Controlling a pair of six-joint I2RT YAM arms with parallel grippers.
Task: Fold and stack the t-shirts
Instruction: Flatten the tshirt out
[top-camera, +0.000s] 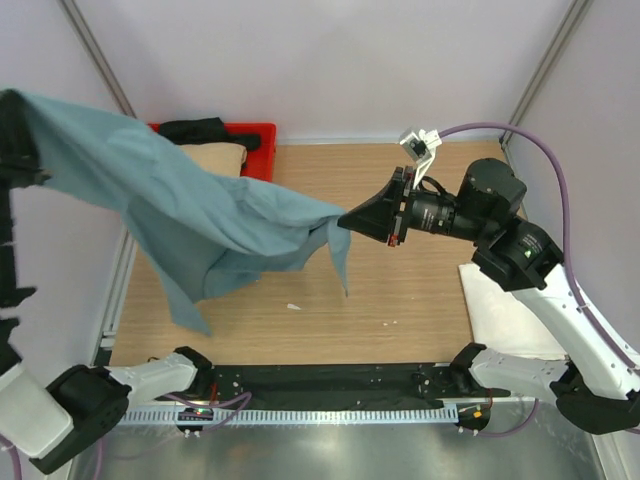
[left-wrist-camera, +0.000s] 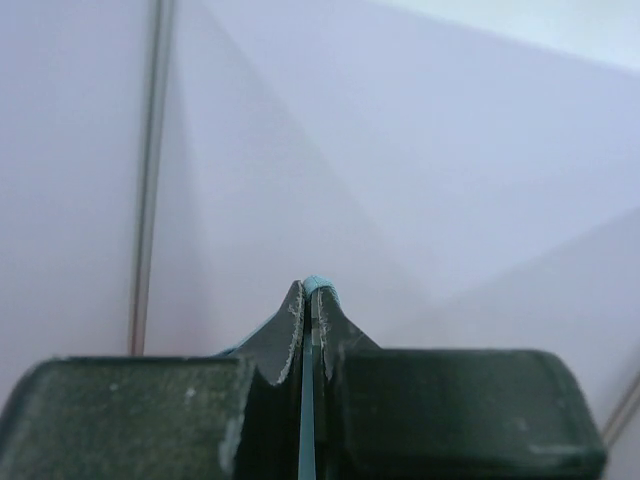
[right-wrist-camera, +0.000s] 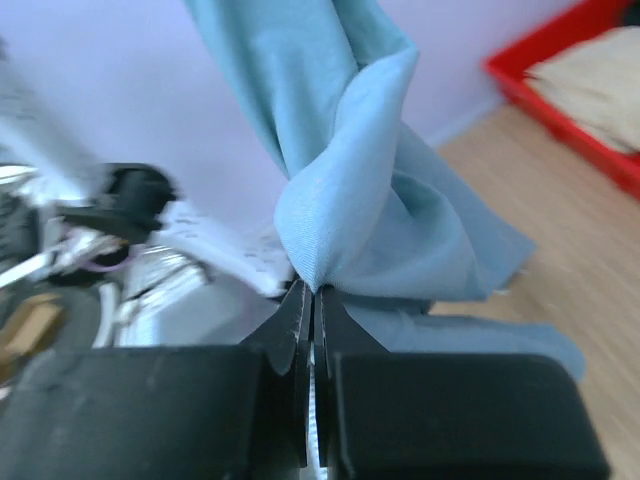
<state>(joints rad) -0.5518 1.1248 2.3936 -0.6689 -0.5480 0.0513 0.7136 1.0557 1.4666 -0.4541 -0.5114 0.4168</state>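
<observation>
A dusty teal-blue t-shirt (top-camera: 200, 215) hangs stretched in the air between both grippers, its lower folds drooping toward the table. My left gripper (top-camera: 14, 105) is raised at the far left edge and is shut on one end of it. In the left wrist view only a sliver of teal cloth (left-wrist-camera: 318, 285) shows at the tips of the left gripper (left-wrist-camera: 312, 292). My right gripper (top-camera: 345, 220) is shut on the other end, where the shirt (right-wrist-camera: 350, 200) bunches just above the right gripper's (right-wrist-camera: 313, 292) tips. A white t-shirt (top-camera: 505, 315) lies folded at the right.
A red tray (top-camera: 262, 130) at the back left holds a tan t-shirt (top-camera: 215, 157) and a black t-shirt (top-camera: 195, 128). The wooden table (top-camera: 400, 300) is walled by pale panels. A dark strip (top-camera: 330, 385) runs between the arm bases at the near edge.
</observation>
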